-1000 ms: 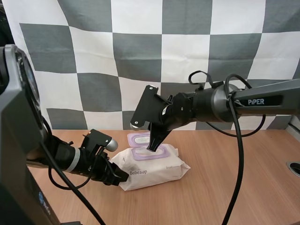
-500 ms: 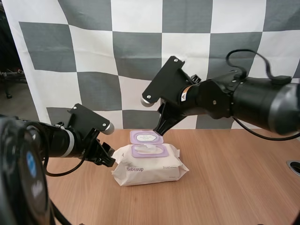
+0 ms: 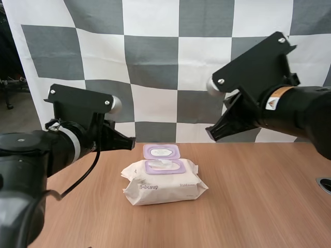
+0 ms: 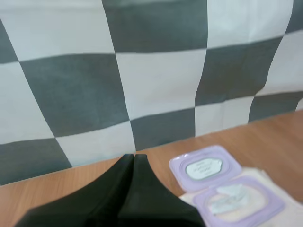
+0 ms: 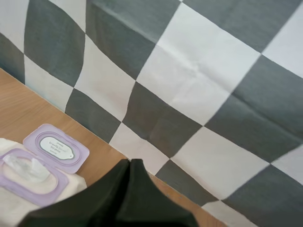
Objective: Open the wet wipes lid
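Light-brown wood-grain bench [image 3: 258, 206] carries a soft white plastic pack of wet wipes [image 3: 164, 182] near its middle, seen from the high view lying flat with its printed side facing the camera. The pack's lilac hinged lid [image 3: 161, 151] is flipped open and lies back on the far side. The lilac-rimmed dispensing opening [image 3: 165, 166] on top is uncovered, with a crumpled white wipe [image 3: 163, 164] showing inside. The black left arm [image 3: 77, 139] hangs above the bench to the left of the pack, its left jaws pointing toward the lid and well apart from it. The black right arm [image 3: 279, 103] hangs higher on the right, its right jaws well apart from the pack too. Nothing stands between either arm and the pack. A small dark round fitting [image 3: 325, 185] sits at the bench's right edge.

From the left wrist view, the left jaws are clenched on nothing, lying together as one dark wedge. Beside their tip lies the open lid [image 4: 206, 168], a pale label on its inner face, and next to it the uncovered opening with the wipe.

From the right wrist view, the right jaws are likewise pressed together and grasp nothing. The open lid [image 5: 57, 147] and the wipe-filled opening lie on the bench well off to one side of the tip.
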Tool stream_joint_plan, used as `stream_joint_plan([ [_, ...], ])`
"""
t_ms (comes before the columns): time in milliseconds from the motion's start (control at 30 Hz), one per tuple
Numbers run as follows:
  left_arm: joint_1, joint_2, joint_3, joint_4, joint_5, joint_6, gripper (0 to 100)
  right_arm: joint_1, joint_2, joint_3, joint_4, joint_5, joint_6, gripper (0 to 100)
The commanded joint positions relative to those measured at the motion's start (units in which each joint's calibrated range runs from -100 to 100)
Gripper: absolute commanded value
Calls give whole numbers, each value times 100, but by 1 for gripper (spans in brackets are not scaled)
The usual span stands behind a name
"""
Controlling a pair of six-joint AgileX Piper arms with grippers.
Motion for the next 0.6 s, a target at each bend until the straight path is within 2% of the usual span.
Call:
stream_joint_plan([
  [0, 0, -3117, -1, -173, -68, -1200, 0, -79, -729, 21, 85, 526, 328, 0],
  [200, 0, -3490, -1, -61, -236, -2560, 0, -206, -1229, 353, 127, 1065, 761, 0],
  [367, 17, -3410, 14, -61, -474, -2946, 0, -281, -949, 436, 198, 155, 836, 0],
  [433, 17, -3342, 14, -151, -1116, -3011, 0, -321, -695, 436, 123, -367, 666, 0],
  [500, 17, -3195, 14, -195, -2255, -3032, 0, -335, -466, 436, -116, -790, 241, 0],
  [567, 17, -3052, 14, 126, -3308, -3082, 0, -335, -292, 436, -467, -1074, -79, 0],
])
